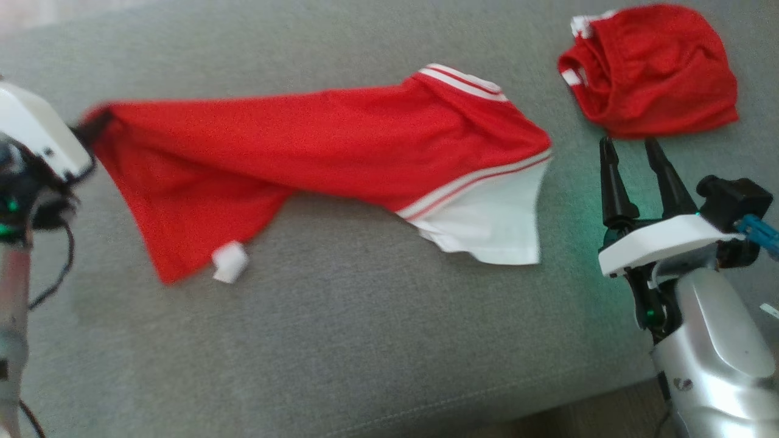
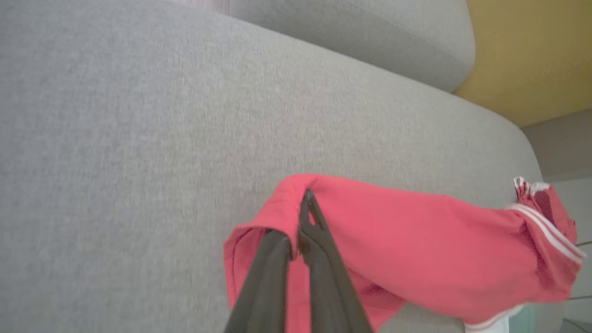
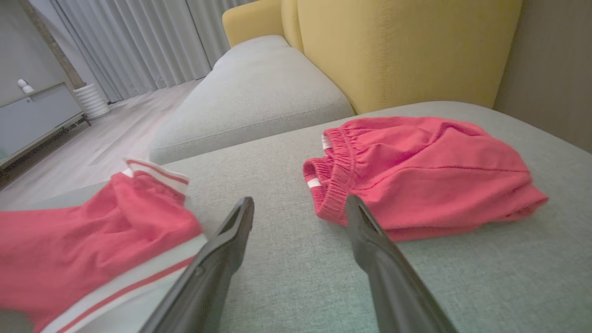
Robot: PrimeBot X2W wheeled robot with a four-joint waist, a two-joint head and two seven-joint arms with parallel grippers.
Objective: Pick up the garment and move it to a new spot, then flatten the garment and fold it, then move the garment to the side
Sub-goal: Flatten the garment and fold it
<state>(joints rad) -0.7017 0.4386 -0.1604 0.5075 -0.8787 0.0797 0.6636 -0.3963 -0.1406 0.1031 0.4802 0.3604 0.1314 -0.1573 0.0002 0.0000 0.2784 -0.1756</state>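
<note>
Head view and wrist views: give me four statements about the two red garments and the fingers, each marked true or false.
1. The left fingers are shut on an edge of the long red garment. True.
2. The right fingers grip the red shorts. False: they stand open beside the shorts, holding nothing.
3. The shorts lie on top of the long garment. False: the two lie apart on the grey cushion.
4. The long garment has white stripes along its trim. True.
</note>
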